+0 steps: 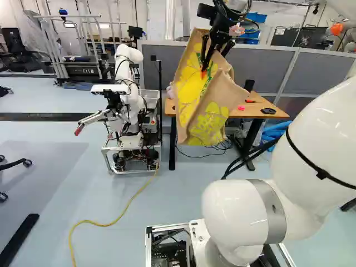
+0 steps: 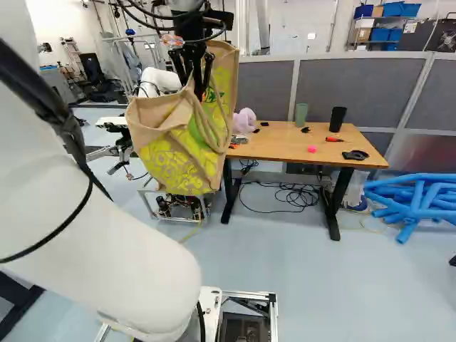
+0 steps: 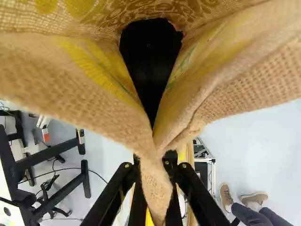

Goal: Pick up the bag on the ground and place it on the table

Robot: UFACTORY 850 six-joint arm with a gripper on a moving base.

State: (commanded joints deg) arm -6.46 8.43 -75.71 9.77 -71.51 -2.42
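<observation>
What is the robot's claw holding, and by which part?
The black two-fingered gripper holds the tan woven bag with yellow print, pinching a fold of its open rim.

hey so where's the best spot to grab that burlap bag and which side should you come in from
I'd take the bag by its upper edge, from above, with a finger on each side. The end effector holds it that way now: the cloth there makes a narrow fold, while the wide, soft body below would probably crumple.
</observation>
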